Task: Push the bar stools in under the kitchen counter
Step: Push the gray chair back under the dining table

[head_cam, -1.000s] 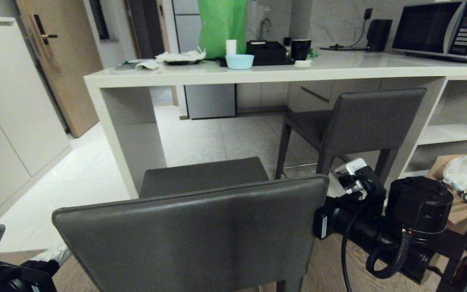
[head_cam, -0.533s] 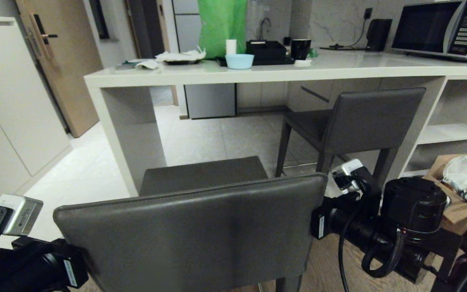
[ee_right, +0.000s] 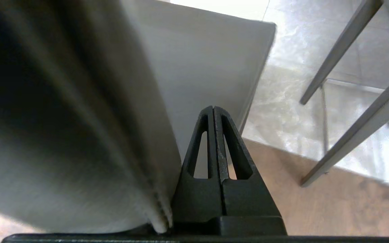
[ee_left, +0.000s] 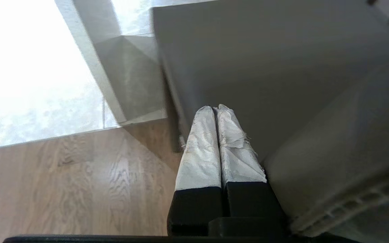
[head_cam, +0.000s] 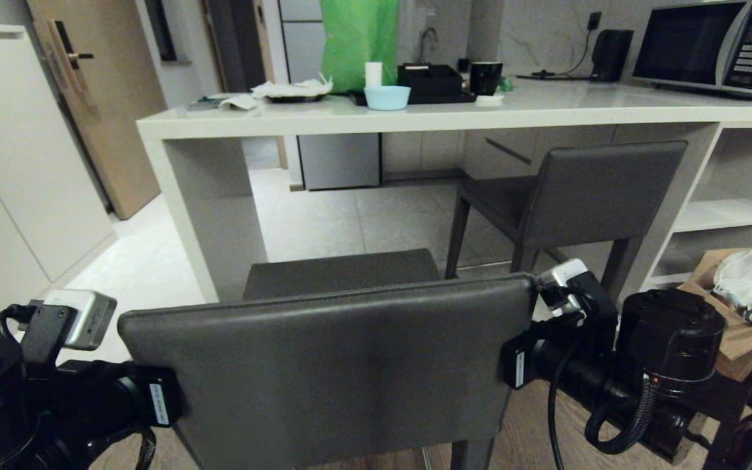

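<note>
Now both my closed, empty grippers, left gripper (head_cam: 173, 405) and right gripper (head_cam: 510, 365), flank the near stool (head_cam: 337, 365) short of the worktop (head_cam: 415, 117); uneven pushing could twist it into the worktop's side panel (head_cam: 213, 209).

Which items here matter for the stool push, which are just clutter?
Job: near stool, far stool, counter, left gripper and right gripper, both shut at the near stool's backrest sides.
Clutter: microwave, blue bowl, green bag, black mug, kettle.
</note>
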